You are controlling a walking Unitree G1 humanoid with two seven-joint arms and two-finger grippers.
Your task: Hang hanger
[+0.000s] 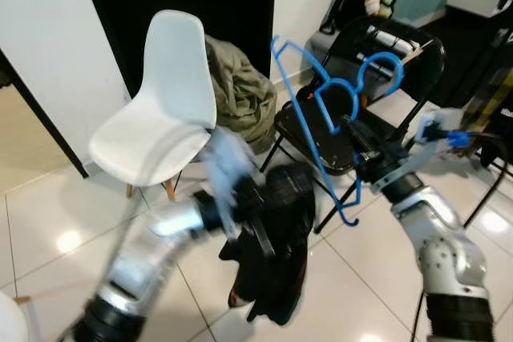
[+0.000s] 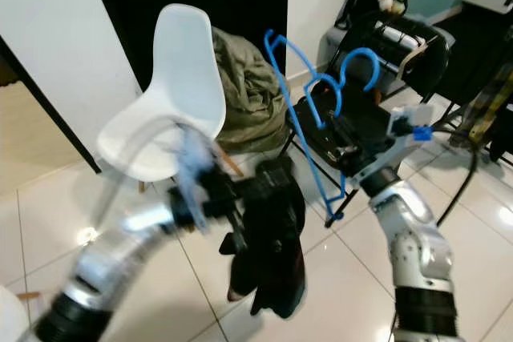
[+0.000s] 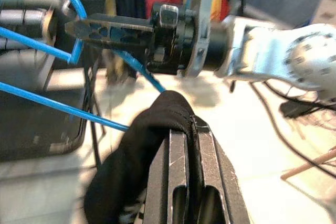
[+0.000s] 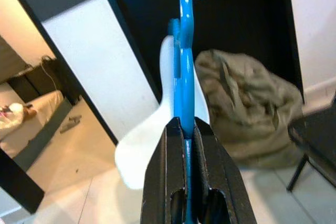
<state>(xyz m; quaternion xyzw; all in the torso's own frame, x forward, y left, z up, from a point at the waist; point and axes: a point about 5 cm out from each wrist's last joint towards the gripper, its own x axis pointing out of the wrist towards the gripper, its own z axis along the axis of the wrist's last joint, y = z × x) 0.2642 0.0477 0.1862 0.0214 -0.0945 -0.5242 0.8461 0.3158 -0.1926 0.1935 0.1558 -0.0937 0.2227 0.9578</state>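
My right gripper [image 1: 358, 132] is shut on a blue plastic hanger [image 4: 184, 51] and holds it up in front of the black folding chair, hook [image 1: 383, 56] to the right. The right wrist view has the hanger's bar clamped between both fingers. My left gripper [image 3: 184, 132] is shut on a black garment [image 1: 276, 270] that hangs down over the tiled floor, just left of and below the hanger. The left arm [image 1: 152, 254] is blurred. In the left wrist view the garment's top edge lies close under the right gripper [image 3: 79, 27] and the hanger's lower bars.
A white shell chair [image 1: 160, 110] stands at the left, with an olive bundle of cloth [image 1: 240, 94] behind it against a dark doorway. The black folding chair [image 1: 401, 42] stands behind the hanger, with bags beyond it. Cables run across the floor at right.
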